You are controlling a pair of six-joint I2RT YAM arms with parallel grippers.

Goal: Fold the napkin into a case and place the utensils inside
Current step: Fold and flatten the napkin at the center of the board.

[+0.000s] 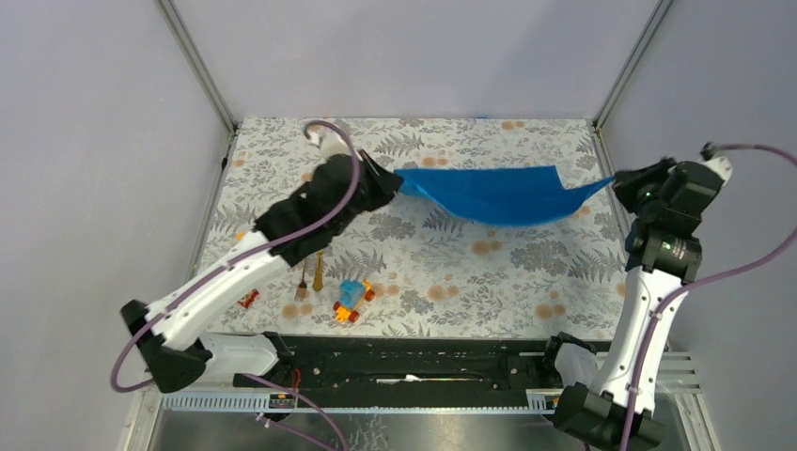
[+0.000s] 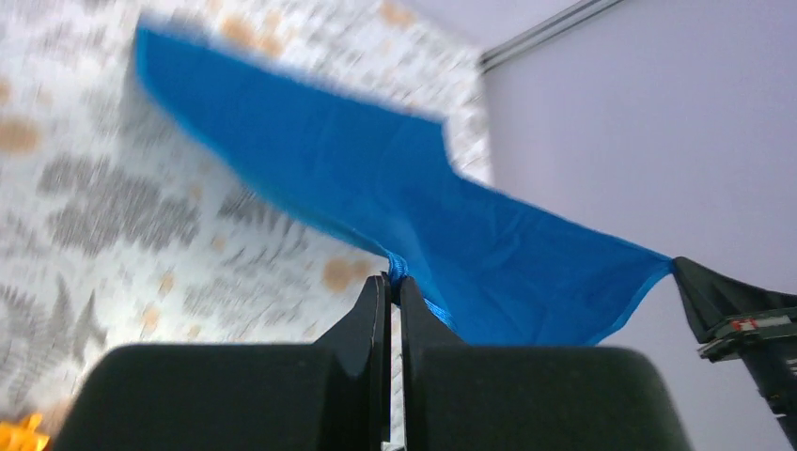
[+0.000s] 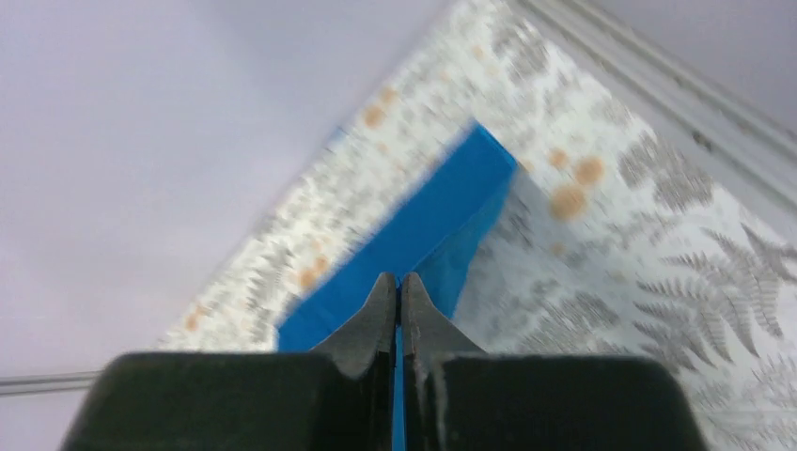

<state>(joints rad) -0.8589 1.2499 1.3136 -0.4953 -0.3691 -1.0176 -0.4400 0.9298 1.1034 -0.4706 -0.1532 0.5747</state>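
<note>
The left arm [image 1: 221, 277] and right arm [image 1: 644, 310] show white links, black joints, black bases, 1 purple cable [image 1: 752, 147] each. The left gripper [image 2: 395, 282] and right gripper [image 3: 399, 282] are matte black.

The napkin [image 1: 498, 193] is soft matt cloth; the table [image 1: 451, 282] wears a smooth printed covering.

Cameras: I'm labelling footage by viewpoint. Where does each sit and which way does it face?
Top external: above and behind the arms, looking down on the table; both arms show, stretching the napkin between them.
Left wrist: on the left arm, facing across the table toward a wall; left gripper shows, shut on one napkin corner.
Right wrist: on the right arm, facing over the table toward a wall; right gripper shows, shut on another corner.
Shared: all see the napkin; left wrist also catches the right gripper.
</note>
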